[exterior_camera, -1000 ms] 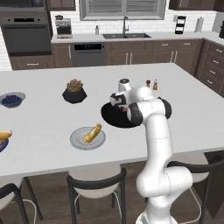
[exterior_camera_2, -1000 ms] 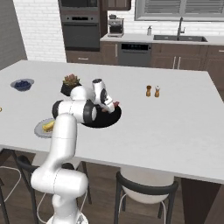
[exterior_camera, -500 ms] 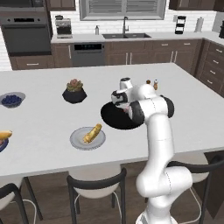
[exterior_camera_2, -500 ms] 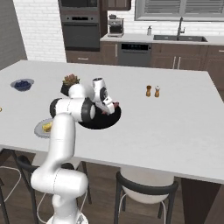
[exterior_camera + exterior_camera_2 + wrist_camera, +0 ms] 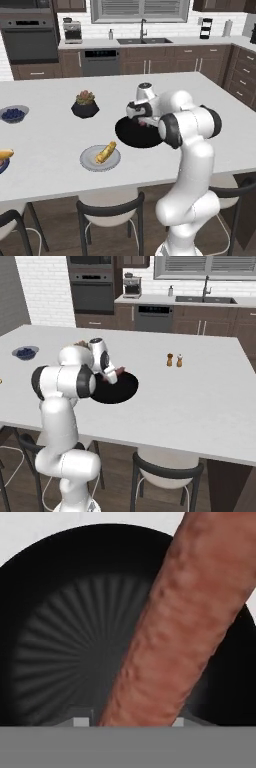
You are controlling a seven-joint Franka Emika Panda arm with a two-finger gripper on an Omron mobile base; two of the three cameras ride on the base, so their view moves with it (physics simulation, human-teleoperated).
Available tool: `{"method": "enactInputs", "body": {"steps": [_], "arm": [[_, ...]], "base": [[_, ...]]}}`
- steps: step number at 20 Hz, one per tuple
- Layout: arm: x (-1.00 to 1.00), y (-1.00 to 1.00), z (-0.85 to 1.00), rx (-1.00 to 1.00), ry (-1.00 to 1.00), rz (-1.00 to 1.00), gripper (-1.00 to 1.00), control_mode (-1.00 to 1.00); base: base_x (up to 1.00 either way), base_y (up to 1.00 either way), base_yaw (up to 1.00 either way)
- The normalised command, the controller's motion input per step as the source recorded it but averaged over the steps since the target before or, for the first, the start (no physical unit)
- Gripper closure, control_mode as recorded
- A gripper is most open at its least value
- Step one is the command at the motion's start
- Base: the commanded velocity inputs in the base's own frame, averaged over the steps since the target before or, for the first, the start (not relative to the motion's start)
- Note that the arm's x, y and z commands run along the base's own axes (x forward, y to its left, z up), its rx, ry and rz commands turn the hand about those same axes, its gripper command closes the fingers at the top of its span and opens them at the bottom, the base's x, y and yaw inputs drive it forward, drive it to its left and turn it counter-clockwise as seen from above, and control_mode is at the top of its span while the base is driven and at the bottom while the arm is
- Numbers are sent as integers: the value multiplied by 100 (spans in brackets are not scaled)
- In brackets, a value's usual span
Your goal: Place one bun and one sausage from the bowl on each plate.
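Note:
My gripper (image 5: 143, 121) hangs low over the black bowl (image 5: 131, 135) in the middle of the island and is shut on a reddish-brown sausage (image 5: 112, 374). In the hand view the sausage (image 5: 185, 622) runs slantwise from between the fingertips across the ribbed bottom of the bowl (image 5: 65, 637). A bun (image 5: 106, 152) lies on the pale grey plate (image 5: 89, 161) in front of the bowl on the left. Another bun (image 5: 5, 154) rests on the blue-rimmed plate (image 5: 1, 166) at the far left edge.
A black plant pot (image 5: 85, 105) stands behind the grey plate, and a small bowl of blue berries (image 5: 13, 114) sits further left. Salt and pepper shakers (image 5: 174, 360) stand to the right of the black bowl. Stools (image 5: 107, 212) line the near edge of the island.
The jaws have come together on the sausage in the black bowl. The arm's elbow has swung outward.

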Motion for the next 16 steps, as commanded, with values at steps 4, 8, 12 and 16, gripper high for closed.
{"method": "enactInputs", "body": {"steps": [4,8,12,16], "arm": [[-100,100,100,10,-8,0,100,-100],[-100,100,100,10,-1,0,100,-100],[-93,100,91,11,8,6,100,-100],[-67,100,29,9,27,11,100,-100]], "base": [[0,0,0],[0,0,0],[0,0,0],[0,0,0]]}}
